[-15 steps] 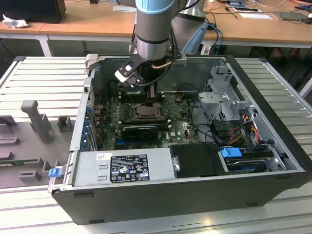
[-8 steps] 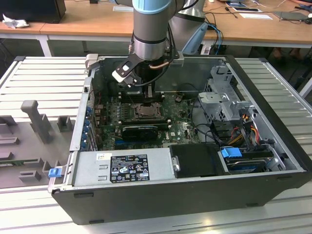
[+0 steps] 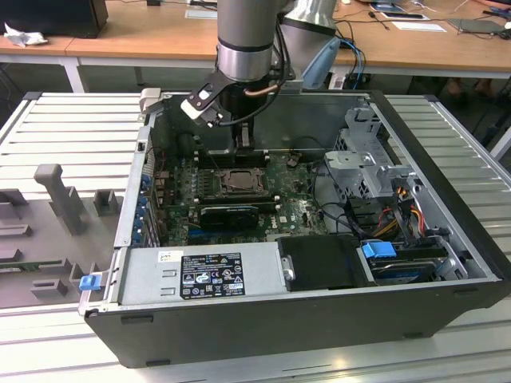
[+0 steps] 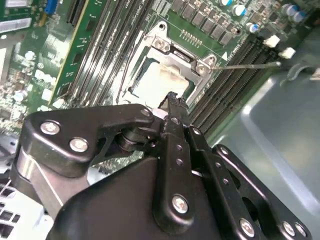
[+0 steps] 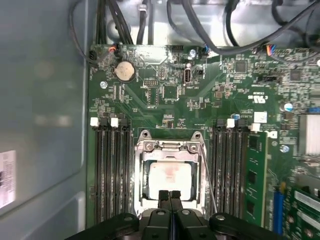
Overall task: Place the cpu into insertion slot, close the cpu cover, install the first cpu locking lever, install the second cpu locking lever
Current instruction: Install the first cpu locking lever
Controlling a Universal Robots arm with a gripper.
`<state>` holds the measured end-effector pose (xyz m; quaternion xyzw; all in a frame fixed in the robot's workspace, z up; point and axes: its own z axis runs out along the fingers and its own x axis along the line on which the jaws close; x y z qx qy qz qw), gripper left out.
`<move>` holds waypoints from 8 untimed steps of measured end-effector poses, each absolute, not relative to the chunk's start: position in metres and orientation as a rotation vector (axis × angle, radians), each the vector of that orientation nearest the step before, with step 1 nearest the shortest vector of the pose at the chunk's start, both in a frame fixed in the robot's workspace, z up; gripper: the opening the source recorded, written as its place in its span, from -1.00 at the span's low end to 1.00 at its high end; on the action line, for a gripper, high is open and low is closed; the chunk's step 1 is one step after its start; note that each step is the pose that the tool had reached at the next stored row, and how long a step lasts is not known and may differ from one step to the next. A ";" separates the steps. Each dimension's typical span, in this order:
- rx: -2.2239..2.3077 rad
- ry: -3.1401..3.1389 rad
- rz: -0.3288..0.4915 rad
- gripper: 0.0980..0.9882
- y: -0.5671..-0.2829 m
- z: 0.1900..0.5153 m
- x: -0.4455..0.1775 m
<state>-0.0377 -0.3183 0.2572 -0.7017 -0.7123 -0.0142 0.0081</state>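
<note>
Silver frames the pale cpu (image 5: 170, 177), which lies flat in the insertion slot (image 3: 238, 180) under the cpu cover (image 5: 170, 147), tight between the motherboard's (image 5: 210, 107) two banks of RAM slots (image 5: 112, 170). We see the gripper (image 5: 170, 194) over the slot's edge, fingers pressed together (nothing between them), and a thin lever (image 5: 209, 182) angling out alongside.

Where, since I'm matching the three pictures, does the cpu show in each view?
Exterior view: cpu on the motherboard, just below the hand.
First wrist view: cpu at the hand's closed tips.
Second wrist view: cpu just beyond the hand.
Shared landmark: black RAM slots flanking the cpu.
</note>
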 end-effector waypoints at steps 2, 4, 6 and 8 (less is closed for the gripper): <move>-2.193 -2.226 -0.045 -0.98 -0.318 0.269 -0.038; -2.192 -2.227 -0.045 -0.98 -0.318 0.280 -0.038; -2.173 -2.246 -0.045 -0.98 -0.318 0.280 -0.038; -2.097 -2.315 -0.043 -0.98 -0.318 0.280 -0.038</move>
